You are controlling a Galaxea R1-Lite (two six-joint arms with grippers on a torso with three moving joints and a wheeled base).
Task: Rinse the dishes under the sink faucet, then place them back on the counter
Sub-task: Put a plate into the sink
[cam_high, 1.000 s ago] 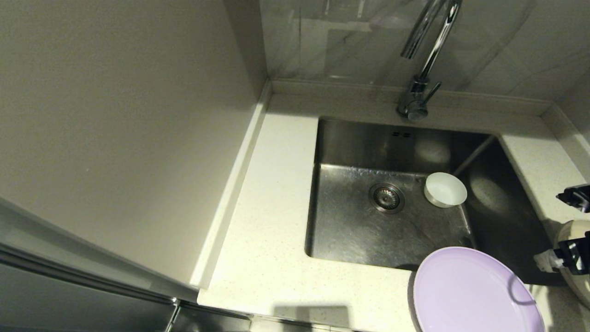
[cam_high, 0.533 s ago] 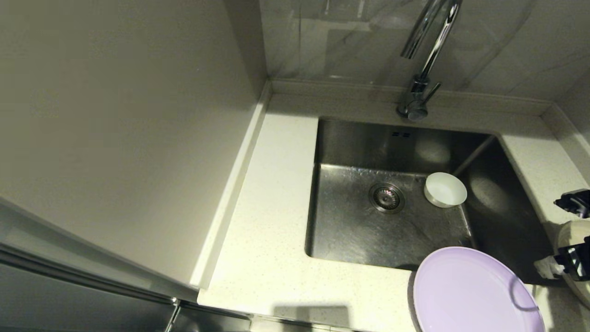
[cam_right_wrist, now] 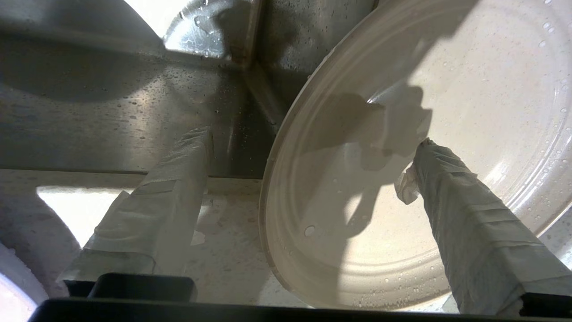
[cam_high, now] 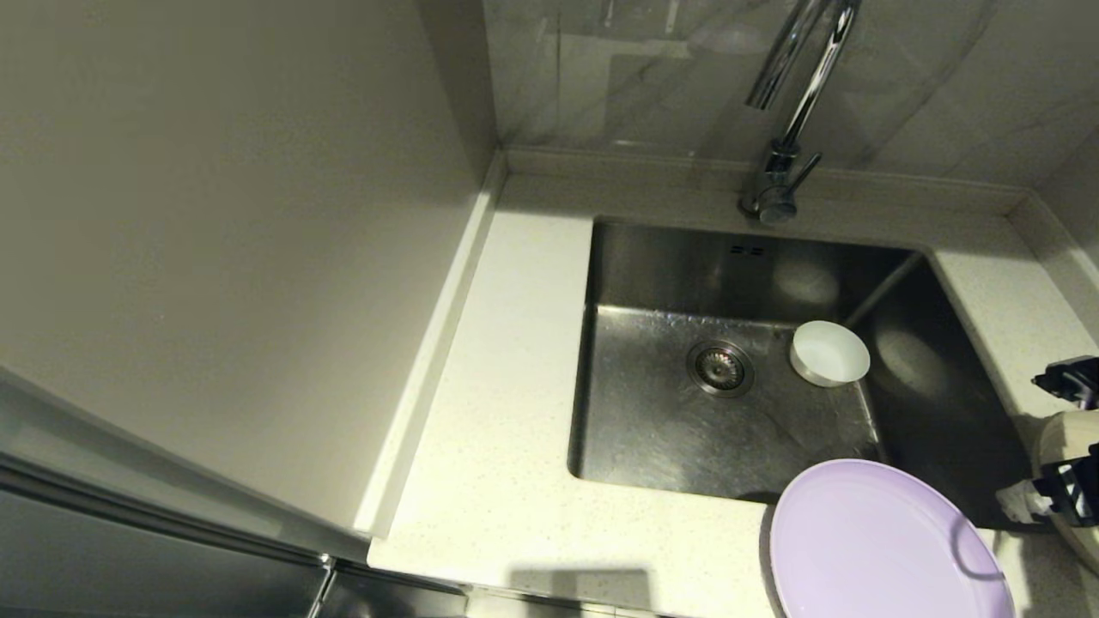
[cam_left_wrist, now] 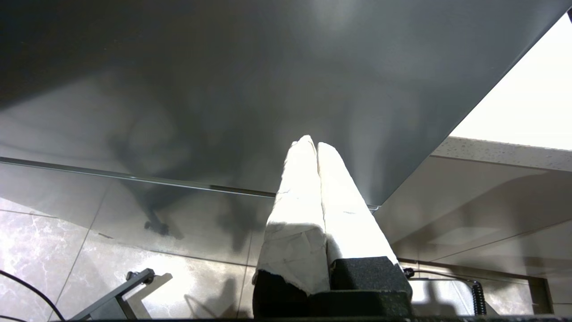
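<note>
At the right edge of the counter (cam_high: 506, 481), the right gripper (cam_right_wrist: 308, 179) has moved slightly down and back during the last second; in the head view its dark parts now sit a little lower than before. Its fingers (cam_right_wrist: 460, 214) are spread wide, one on each side of the rim of the cream-beige plate (cam_right_wrist: 447, 134). One finger is over the plate's inner face and the other is outside, above the counter, and neither one seems to press on the plate. The plate is wet with small drops and lies on the counter just beside the right wall of the sink (cam_high: 652, 429).

I judge that this plate is already rinsed and put down, and that the gripper is starting to close on its rim. The lilac plate (cam_high: 876, 549) lies on the counter at the near edge of the sink, and nothing about it has changed. The white bowl (cam_high: 829, 353) stays on the sink floor, near the drain strainer (cam_high: 720, 367) and apart from it. No water is visible from the faucet (cam_high: 786, 129). The bowl probably remains to be rinsed and returned.

The left gripper (cam_left_wrist: 316, 147) is parked low, away from the counter, with its fingers pressed together on nothing.
</note>
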